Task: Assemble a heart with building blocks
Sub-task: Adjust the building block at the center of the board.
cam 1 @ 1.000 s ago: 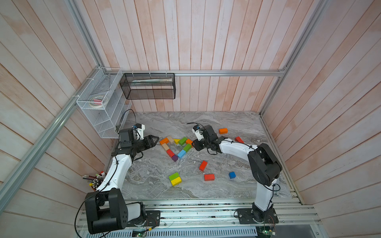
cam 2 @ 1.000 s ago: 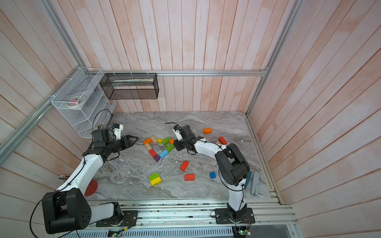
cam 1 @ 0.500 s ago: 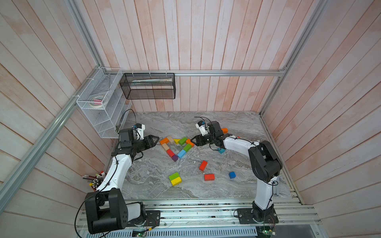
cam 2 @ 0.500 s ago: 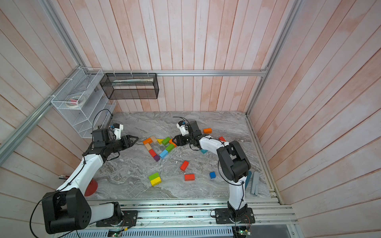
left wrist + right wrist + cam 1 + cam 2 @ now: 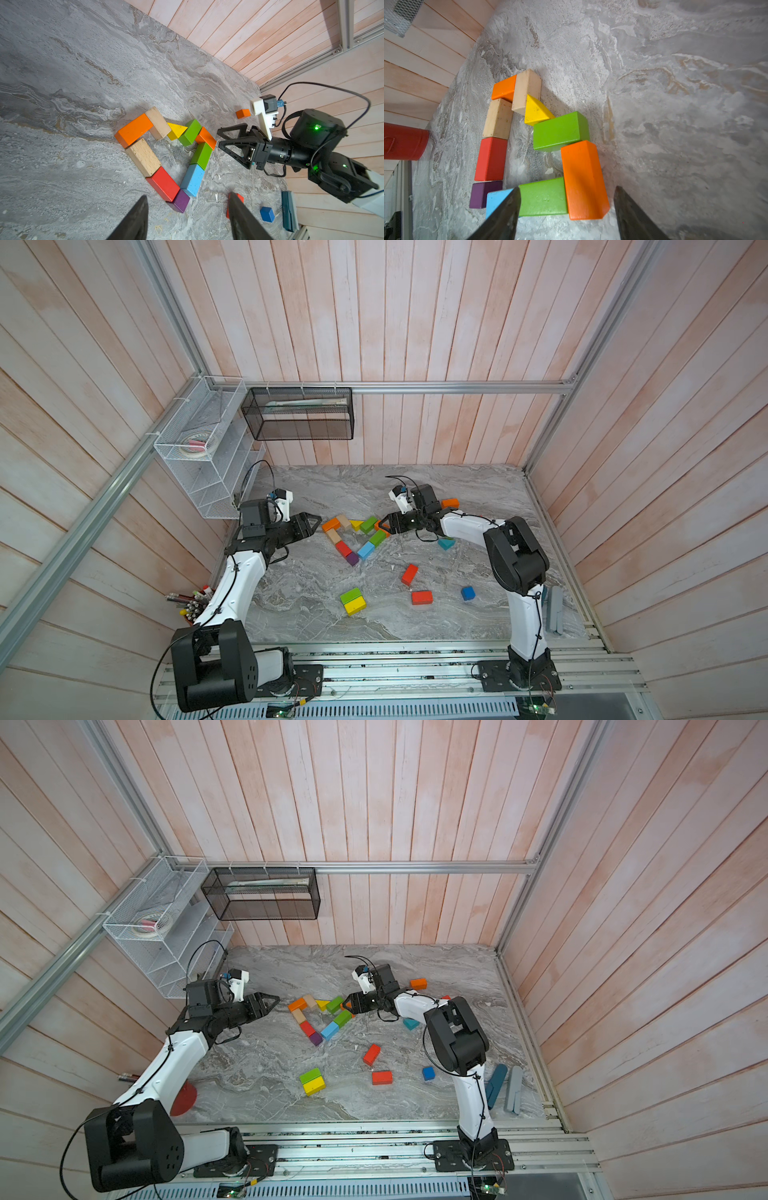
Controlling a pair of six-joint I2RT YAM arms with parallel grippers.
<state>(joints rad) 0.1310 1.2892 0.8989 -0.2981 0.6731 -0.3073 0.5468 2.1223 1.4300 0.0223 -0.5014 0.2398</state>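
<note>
heart of blocks mid-table, both grippers empty

the blocks [image 5: 343,548] lie flat in a heart outline at the middle of the table [image 5: 299,614], a little to the far side. orange and tan sit on the left lobe, a yellow wedge at the dip, and red, purple and light blue meet at the near tip. the orange brick [image 5: 583,178] ends the right lobe against two green ones. just right of it we see the right gripper [image 5: 386,526], low over the table, fingers [image 5: 504,216] spread and pinching nothing; the brick's end lies between them with a gap on one side. left of the heart the left gripper [image 5: 315,525] hovers apart from it, fingers [image 5: 135,218] spread, nothing between. loose on the near side lie a green-yellow pair [image 5: 352,601], two red bricks [image 5: 409,574] and a blue cube [image 5: 468,593]. a teal wedge [image 5: 446,544] lies to the right.
</note>
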